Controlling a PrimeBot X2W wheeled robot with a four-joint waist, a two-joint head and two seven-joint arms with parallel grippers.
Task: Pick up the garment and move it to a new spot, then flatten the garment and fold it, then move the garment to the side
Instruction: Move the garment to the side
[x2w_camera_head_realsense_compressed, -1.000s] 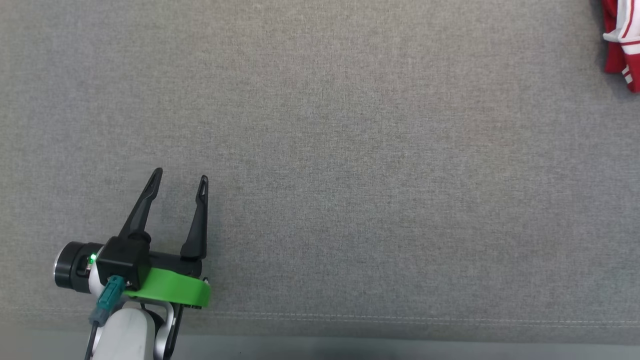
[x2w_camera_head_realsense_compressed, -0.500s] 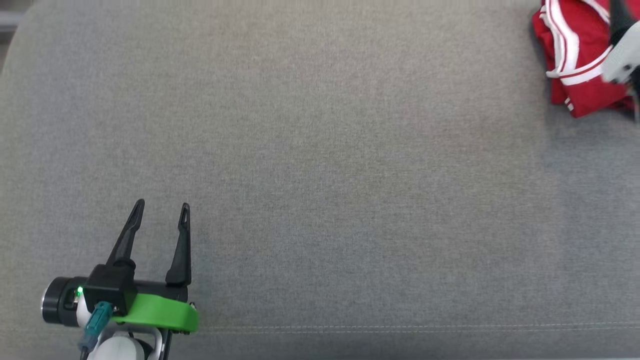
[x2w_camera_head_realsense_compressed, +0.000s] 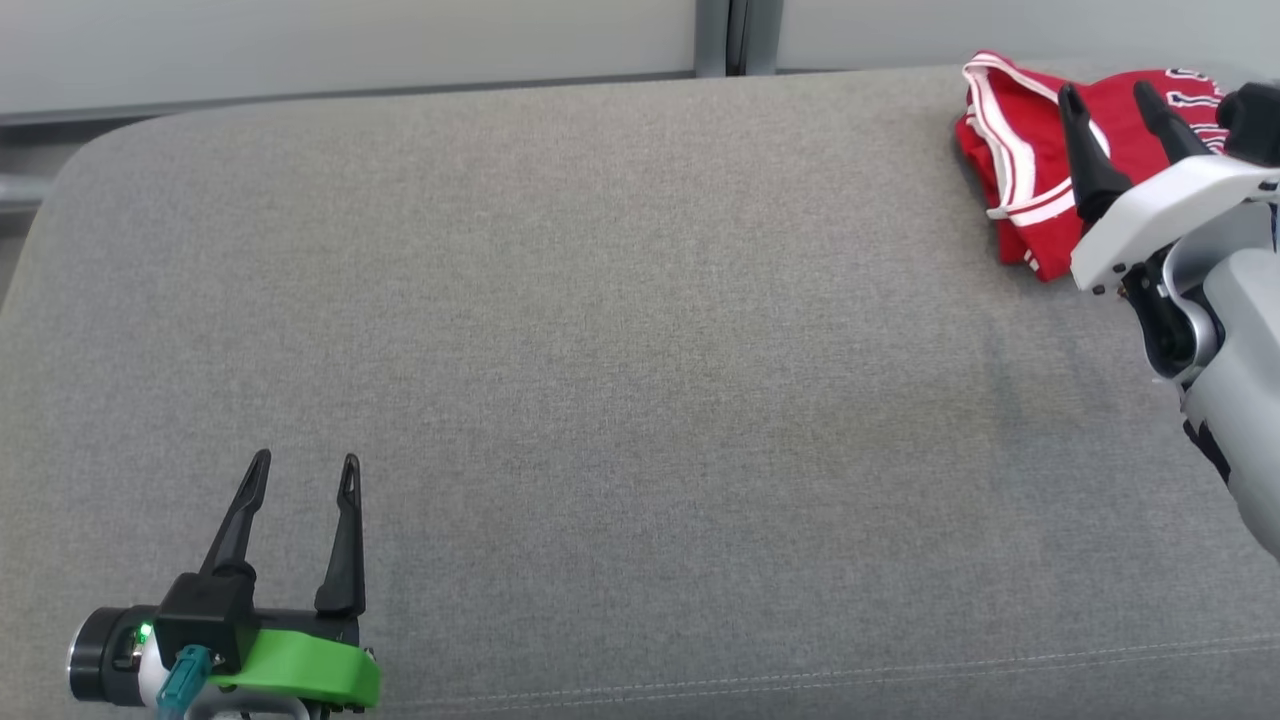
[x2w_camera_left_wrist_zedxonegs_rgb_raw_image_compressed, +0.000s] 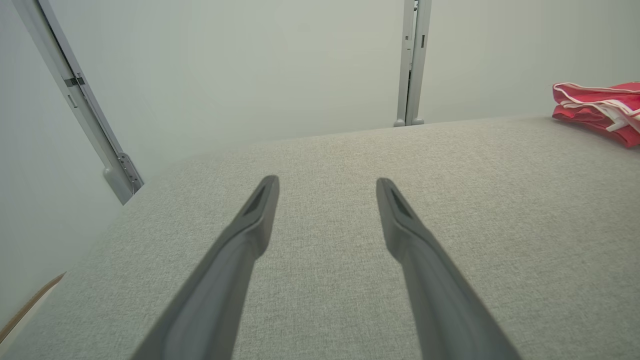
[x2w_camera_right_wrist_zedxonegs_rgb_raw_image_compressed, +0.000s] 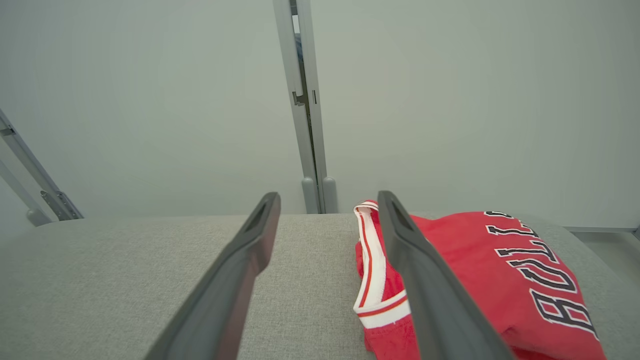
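The garment (x2w_camera_head_realsense_compressed: 1030, 170) is a red jersey with white trim and dark lettering, folded into a bundle at the far right of the grey cushioned surface (x2w_camera_head_realsense_compressed: 620, 380). It also shows at the right edge of the left wrist view (x2w_camera_left_wrist_zedxonegs_rgb_raw_image_compressed: 600, 107) and under the fingers in the right wrist view (x2w_camera_right_wrist_zedxonegs_rgb_raw_image_compressed: 490, 285). My right gripper (x2w_camera_head_realsense_compressed: 1108, 98) hovers open over the garment's near side, holding nothing. Open and empty, my left gripper (x2w_camera_head_realsense_compressed: 304, 462) hovers at the near left, far from the garment.
A pale wall (x2w_camera_head_realsense_compressed: 350, 40) with a grey vertical post (x2w_camera_head_realsense_compressed: 735, 35) runs behind the surface's far edge. The surface's rounded left corner (x2w_camera_head_realsense_compressed: 70, 170) drops off to the floor. A stitched seam (x2w_camera_head_realsense_compressed: 800, 675) runs along the near edge.
The head camera has tilted up and turned right, bringing the far wall and the whole garment into the picture. My right gripper has come into view over the garment. Both grippers stay open.
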